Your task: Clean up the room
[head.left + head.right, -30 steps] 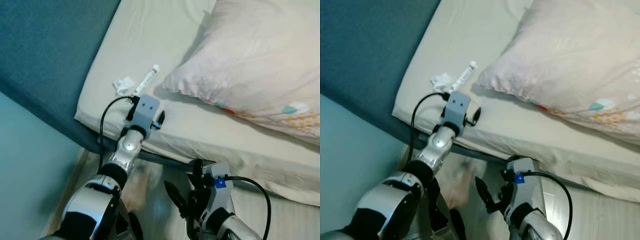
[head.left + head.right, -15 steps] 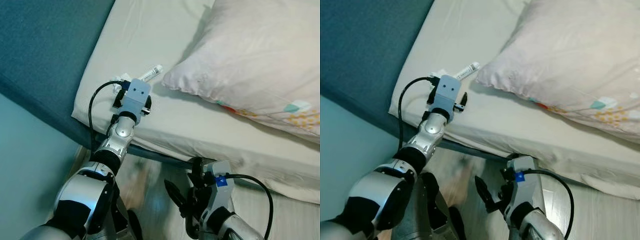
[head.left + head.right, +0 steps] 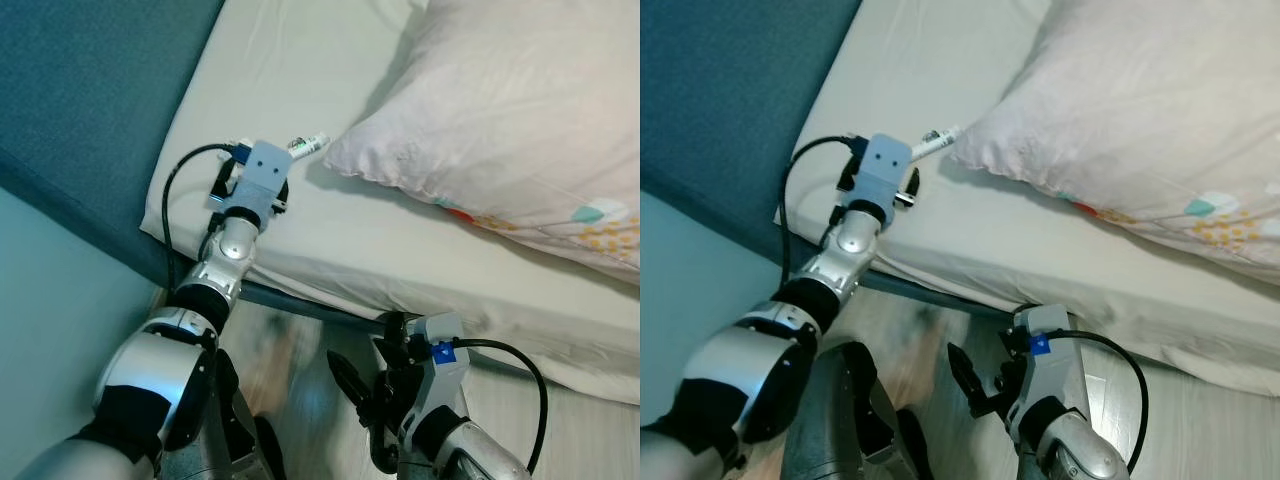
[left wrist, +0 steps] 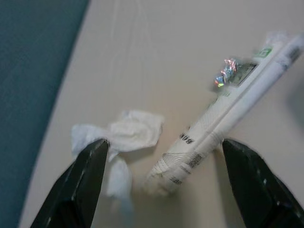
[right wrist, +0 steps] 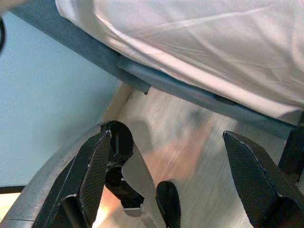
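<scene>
We reach our left arm forward and up, wrist straight, its left hand [image 4: 161, 190] held low with both black fingers [image 4: 80, 190] spread wide apart. Our right arm hangs bent at our side, its right hand [image 5: 166, 185] pointing down, fingers [image 5: 88, 178] likewise parted wide and gripping nothing.

A white printed tube [image 4: 223, 121] with a shiny foil sticker lies flat on the bed sheet [image 4: 156, 57], its far end near the pillow [image 3: 500, 110]. A crumpled white tissue [image 4: 126, 135] lies just beside it.
</scene>
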`<state>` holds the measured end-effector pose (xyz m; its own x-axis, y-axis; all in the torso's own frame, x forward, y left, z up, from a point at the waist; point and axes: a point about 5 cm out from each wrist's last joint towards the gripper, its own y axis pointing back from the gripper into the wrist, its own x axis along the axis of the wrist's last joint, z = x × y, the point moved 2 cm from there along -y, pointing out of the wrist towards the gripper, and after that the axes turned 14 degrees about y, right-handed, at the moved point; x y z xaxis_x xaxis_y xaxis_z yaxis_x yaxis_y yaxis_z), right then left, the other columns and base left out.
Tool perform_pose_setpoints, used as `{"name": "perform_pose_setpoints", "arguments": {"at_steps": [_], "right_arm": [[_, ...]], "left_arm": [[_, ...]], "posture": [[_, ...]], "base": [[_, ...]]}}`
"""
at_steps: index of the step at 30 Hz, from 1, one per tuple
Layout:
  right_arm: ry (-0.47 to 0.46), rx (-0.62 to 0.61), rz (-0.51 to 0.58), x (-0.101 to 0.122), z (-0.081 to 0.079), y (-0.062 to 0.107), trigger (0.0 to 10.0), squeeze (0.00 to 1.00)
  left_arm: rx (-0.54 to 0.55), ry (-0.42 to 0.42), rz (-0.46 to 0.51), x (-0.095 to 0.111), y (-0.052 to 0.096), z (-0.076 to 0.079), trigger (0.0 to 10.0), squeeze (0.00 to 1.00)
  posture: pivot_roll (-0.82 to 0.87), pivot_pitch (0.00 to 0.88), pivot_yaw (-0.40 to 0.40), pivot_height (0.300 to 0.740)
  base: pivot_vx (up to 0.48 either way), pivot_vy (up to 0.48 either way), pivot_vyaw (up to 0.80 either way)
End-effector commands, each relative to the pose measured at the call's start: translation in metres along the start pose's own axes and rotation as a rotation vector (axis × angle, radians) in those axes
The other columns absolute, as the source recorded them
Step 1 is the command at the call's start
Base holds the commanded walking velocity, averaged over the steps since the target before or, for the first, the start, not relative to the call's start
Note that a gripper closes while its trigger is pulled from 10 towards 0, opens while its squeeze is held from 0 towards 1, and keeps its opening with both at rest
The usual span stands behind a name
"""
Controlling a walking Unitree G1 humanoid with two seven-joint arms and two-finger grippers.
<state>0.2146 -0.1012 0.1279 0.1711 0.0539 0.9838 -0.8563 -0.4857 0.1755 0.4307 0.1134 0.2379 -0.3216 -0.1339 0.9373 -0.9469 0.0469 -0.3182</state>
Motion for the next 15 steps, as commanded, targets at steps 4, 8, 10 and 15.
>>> {"name": "perform_pose_setpoints", "arguments": {"at_steps": [4,8,10,15], "right_arm": [[-0.019,-0.004,-0.016,0.0,-0.004,0.008,10.0,0.0],[-0.018,-0.027,-0.021,0.003,-0.002,0.016,10.0,0.0],[-0.018,-0.036,-0.024,0.004,-0.001,0.018,10.0,0.0],[-0.017,-0.051,-0.026,0.007,0.0,0.024,10.0,0.0]], "left_arm": [[0.034,-0.016,-0.093,-0.012,0.0,-0.018,10.0,0.0],[0.024,-0.049,-0.115,-0.01,-0.004,-0.02,10.0,0.0],[0.014,-0.053,-0.124,-0.009,-0.004,-0.018,10.0,0.0],[-0.005,-0.06,-0.131,-0.009,-0.005,-0.012,10.0,0.0]], "posture": [[-0.29,0.599,0.111,0.49],[-0.32,0.618,0.105,0.49],[-0.33,0.635,0.1,0.49],[-0.35,0.649,0.095,0.49]], "base": [[0.0,0.0,0.0],[0.0,0.0,0.0],[0.0,0.0,0.0],[0.0,0.0,0.0]]}}
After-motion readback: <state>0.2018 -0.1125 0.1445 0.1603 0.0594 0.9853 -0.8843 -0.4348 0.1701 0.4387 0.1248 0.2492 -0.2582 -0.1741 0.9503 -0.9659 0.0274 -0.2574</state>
